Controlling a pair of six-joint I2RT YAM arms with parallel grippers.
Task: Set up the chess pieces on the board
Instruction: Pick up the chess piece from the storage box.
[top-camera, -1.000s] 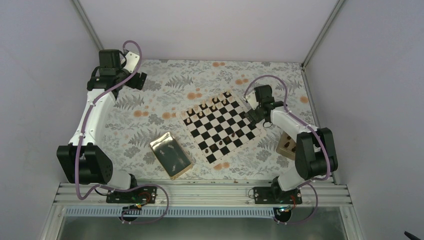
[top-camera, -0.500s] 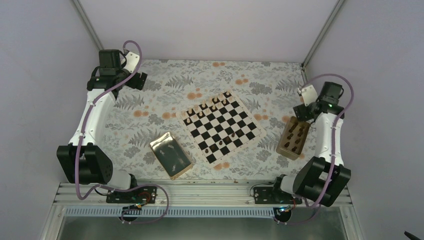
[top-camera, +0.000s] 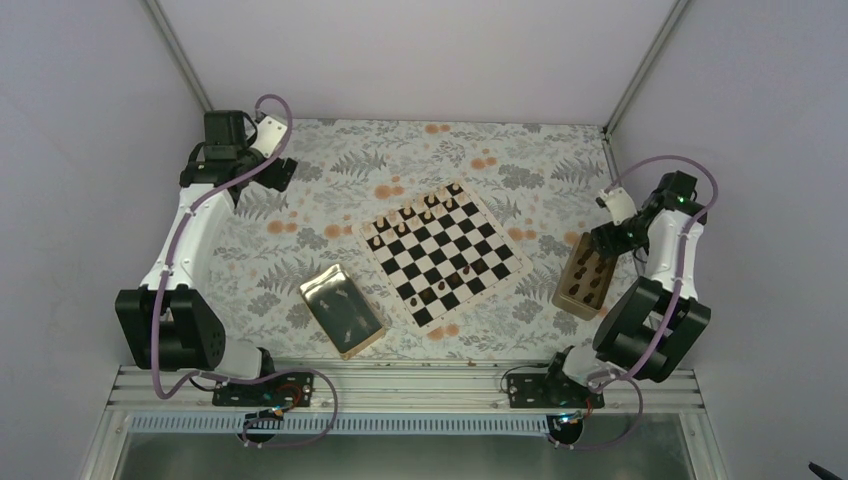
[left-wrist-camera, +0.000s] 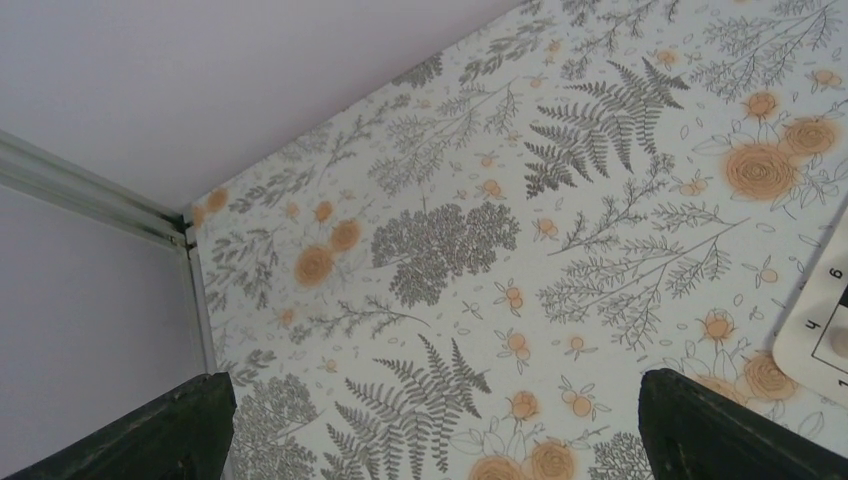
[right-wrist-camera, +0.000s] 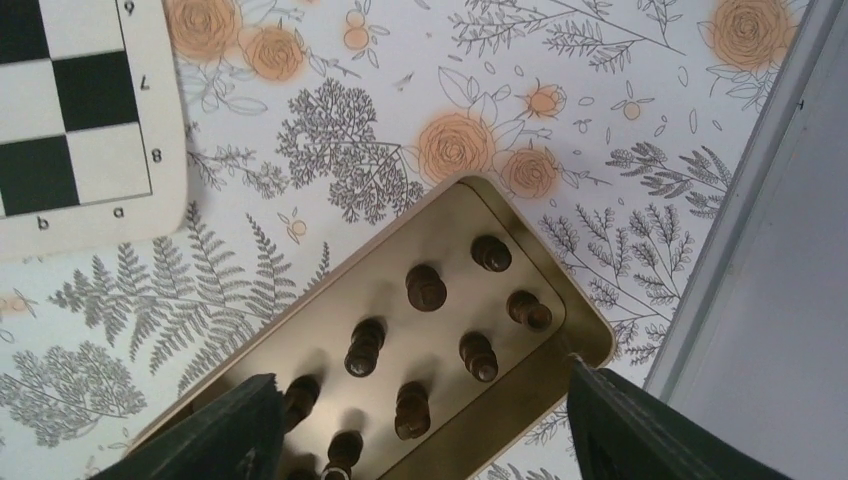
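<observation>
The board (top-camera: 480, 240) was seen lying at an angle in the middle of a floral-patterned table (top-camera: 330, 190). Several chess pieces (top-camera: 428, 214) were stood along its far edge, and a few more were placed nearer its front edge. To the right of the board, close to the side wall, a gold tray (right-wrist-camera: 450, 225) was laid, and dark pieces (right-wrist-camera: 426, 287) were set inside it, roughly in rows. The right gripper (right-wrist-camera: 420, 400) was positioned above this tray, its fingers spread wide and nothing grasped. The left gripper (left-wrist-camera: 430, 420) was positioned over bare table near the far left corner, its fingers likewise spread apart and empty. A second gold tray (top-camera: 325, 290) was laid near the board's front left side; its contents could not be made out.
</observation>
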